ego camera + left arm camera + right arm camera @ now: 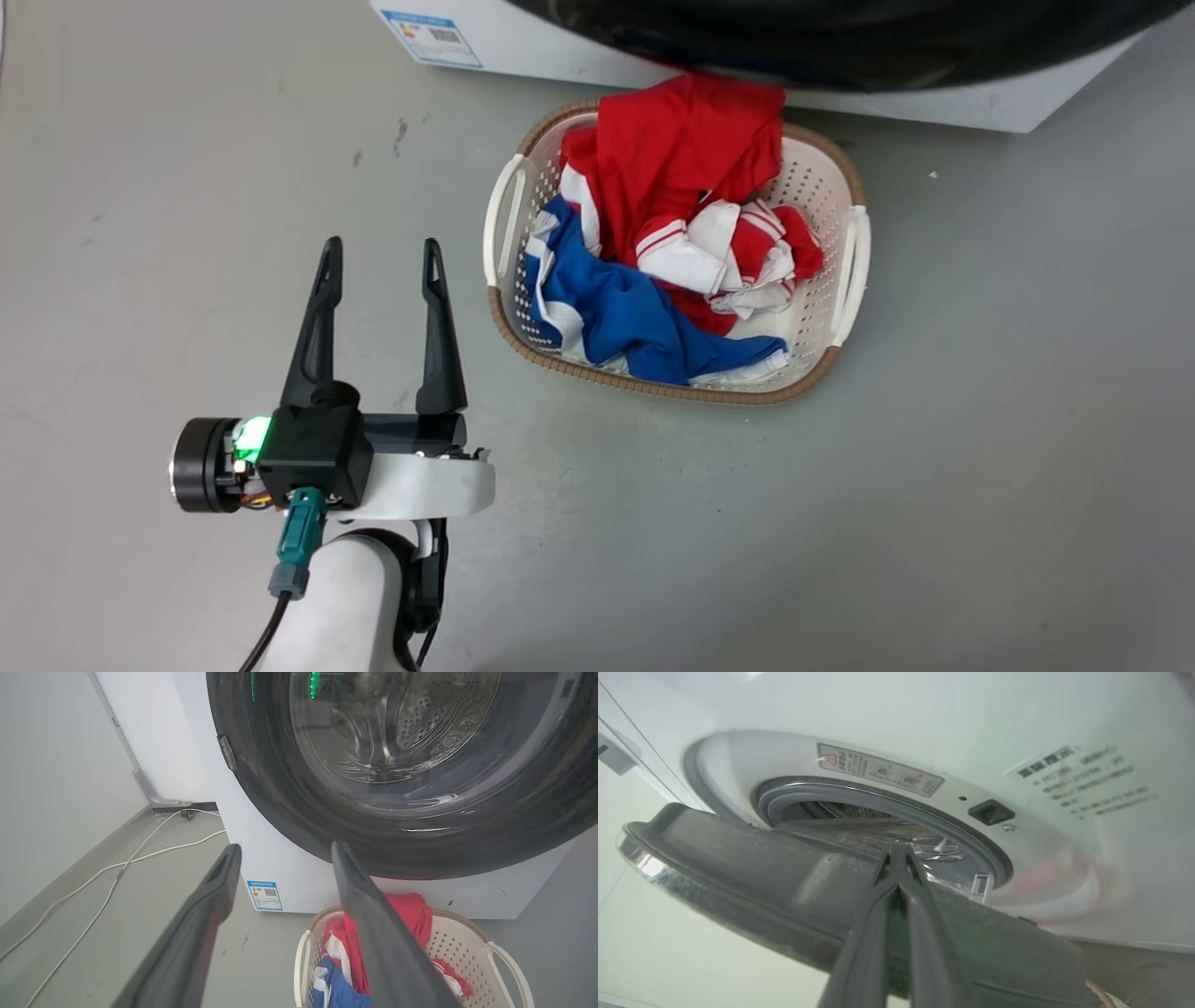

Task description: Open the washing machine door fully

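Your right gripper (896,851) has its two fingers pressed together with nothing between them. The tips lie over the inner side of the washing machine door (738,868), which stands ajar off the drum opening (859,812); you can't tell whether they touch it. Just beyond the tips, above the opening, there's a warning label (880,769) with a red triangle, its print too small to read. Right of the tips sits the black latch socket (990,812), and farther right are lines of printed text (1083,779), too blurred to read. Your left gripper (381,247) is spread wide and empty. Ahead of it is the door's glossy black ring, and between its fingers shows a blue-edged sticker (264,895) with a QR code. To its right is a laundry basket (845,280) of red, white and blue clothes.
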Robot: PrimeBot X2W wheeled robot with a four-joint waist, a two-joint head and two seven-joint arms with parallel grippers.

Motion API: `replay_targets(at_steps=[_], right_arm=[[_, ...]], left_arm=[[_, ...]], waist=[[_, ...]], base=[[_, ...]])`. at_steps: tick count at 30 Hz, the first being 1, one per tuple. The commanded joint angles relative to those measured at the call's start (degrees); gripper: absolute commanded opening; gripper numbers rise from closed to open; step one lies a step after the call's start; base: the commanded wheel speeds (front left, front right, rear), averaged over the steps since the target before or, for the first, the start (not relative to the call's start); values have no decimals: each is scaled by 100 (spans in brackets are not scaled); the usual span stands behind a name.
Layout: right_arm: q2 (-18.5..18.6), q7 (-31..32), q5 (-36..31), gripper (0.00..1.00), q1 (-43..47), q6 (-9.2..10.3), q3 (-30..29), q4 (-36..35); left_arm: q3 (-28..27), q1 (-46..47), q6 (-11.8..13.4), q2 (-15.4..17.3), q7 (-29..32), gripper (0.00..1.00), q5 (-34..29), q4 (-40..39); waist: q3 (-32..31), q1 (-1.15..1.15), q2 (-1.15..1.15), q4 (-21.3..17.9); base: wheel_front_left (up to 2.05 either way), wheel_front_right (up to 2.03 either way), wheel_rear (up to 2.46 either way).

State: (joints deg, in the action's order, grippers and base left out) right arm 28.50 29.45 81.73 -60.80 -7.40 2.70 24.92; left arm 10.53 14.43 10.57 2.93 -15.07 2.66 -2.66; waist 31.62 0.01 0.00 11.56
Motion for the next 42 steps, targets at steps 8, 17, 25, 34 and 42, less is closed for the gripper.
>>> replay_targets(at_steps=[8, 17, 25, 34, 42], right_arm=[[-298, 201, 171, 0, 897, -16, 226, -799], [-612, 239, 380, 0, 2042, -16, 545, -1794], [-773, 294, 384, 0, 2851, -16, 1010, -2421], [-1099, 219, 460, 0, 3685, -16, 1603, -3013], [-1377, 213, 481, 0, 4210, -16, 2280, -3249]], left_arm=[[-123, -135, -65, -2, -16, 100, -108, -37], [-226, -260, -123, 13, -15, 100, -164, -18], [-276, -418, -174, 64, -15, 100, -213, -8], [-317, -578, -187, 80, -15, 100, -222, 44], [-299, -681, -203, 80, -15, 100, -244, 91]], waist=[[-215, -1, 0, -222], [-481, -1, 0, -412], [-732, -1, 0, -498], [-1007, -1, 0, -496], [-1239, -1, 0, -444]], base=[[0, 0, 0], [0, 0, 0], [0, 0, 0], [0, 0, 0], [0, 0, 0]])
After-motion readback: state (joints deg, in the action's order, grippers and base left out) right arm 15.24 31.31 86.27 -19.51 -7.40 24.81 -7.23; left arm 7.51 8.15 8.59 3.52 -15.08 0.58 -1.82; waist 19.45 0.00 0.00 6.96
